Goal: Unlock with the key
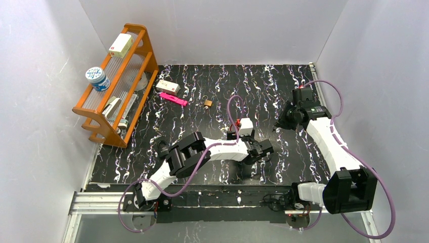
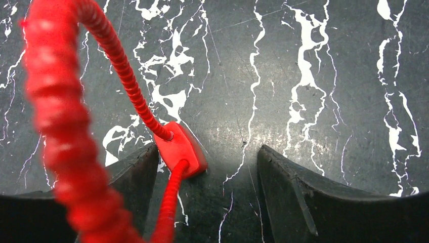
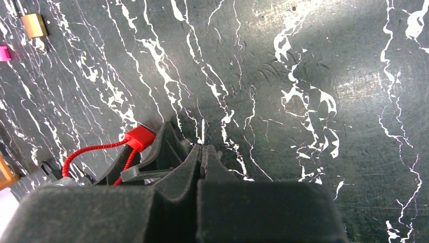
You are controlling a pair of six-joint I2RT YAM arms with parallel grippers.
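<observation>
While the left gripper [image 2: 207, 152] was held low over the black marbled table [image 2: 329, 76], its jaws were seen apart. A red padlock [image 2: 180, 152] was seen lying on the table between them, against one finger [image 2: 136, 172] and clear of the other. A red coiled cable [image 2: 121, 66] was its shackle. A thin key blade could be made out at the right gripper's fingertips. The right gripper [image 3: 202, 152] was pressed together with the key in it, just beside the left one. The brass padlock [image 1: 208, 103] was seen lying on the table, well apart from both grippers, near a pink item [image 1: 173, 99]. An orange rack [image 1: 146, 48] was stood by the left wall. A white box [image 1: 120, 44] and a blue-white tub [image 1: 97, 79] were carried on its tiers.
</observation>
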